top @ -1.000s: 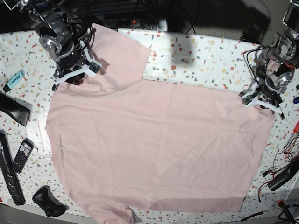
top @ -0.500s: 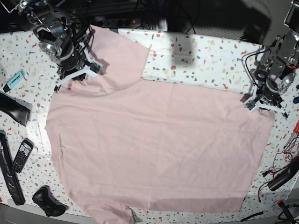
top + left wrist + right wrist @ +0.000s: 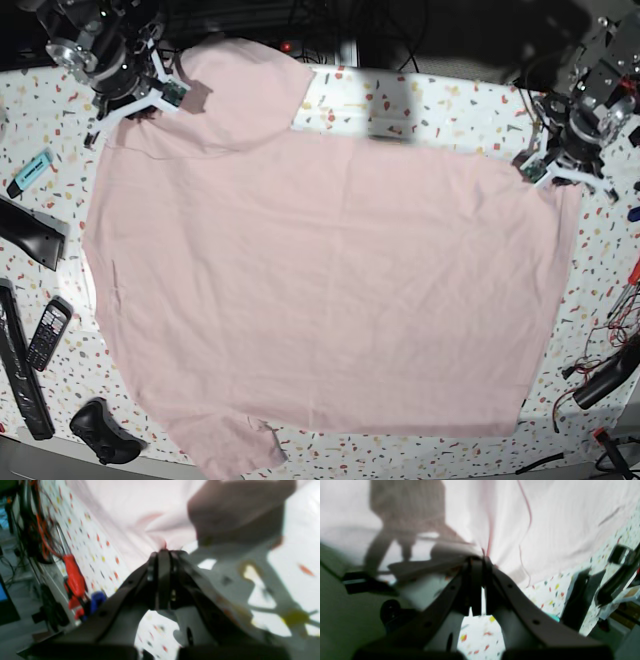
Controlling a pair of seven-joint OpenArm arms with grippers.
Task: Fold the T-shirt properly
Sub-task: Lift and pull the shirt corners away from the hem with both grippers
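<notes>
The pale pink T-shirt (image 3: pixel 320 290) lies spread plain side up over most of the speckled table (image 3: pixel 430 115), with one sleeve at the far left and another at the near edge. My right gripper (image 3: pixel 140 103) is shut on the T-shirt at its far left corner beside the sleeve. The right wrist view shows cloth (image 3: pixel 557 525) pinched between its closed tips (image 3: pixel 480 558). My left gripper (image 3: pixel 553 172) is shut on the T-shirt's far right corner. In the left wrist view the fabric (image 3: pixel 140 512) bunches into the closed tips (image 3: pixel 163 553).
Along the left table edge lie a teal marker (image 3: pixel 30 172), a black bar (image 3: pixel 30 232), a phone (image 3: pixel 47 335), a long black remote (image 3: pixel 20 370) and a black lump (image 3: pixel 100 430). Cables and tools (image 3: pixel 615 310) crowd the right edge, among them a red-handled screwdriver (image 3: pixel 73 576).
My right gripper has shut on the shirt's far left corner. Both arms moved toward the far edge of the table, dragging the shirt's far edge with them and stretching it flatter.
</notes>
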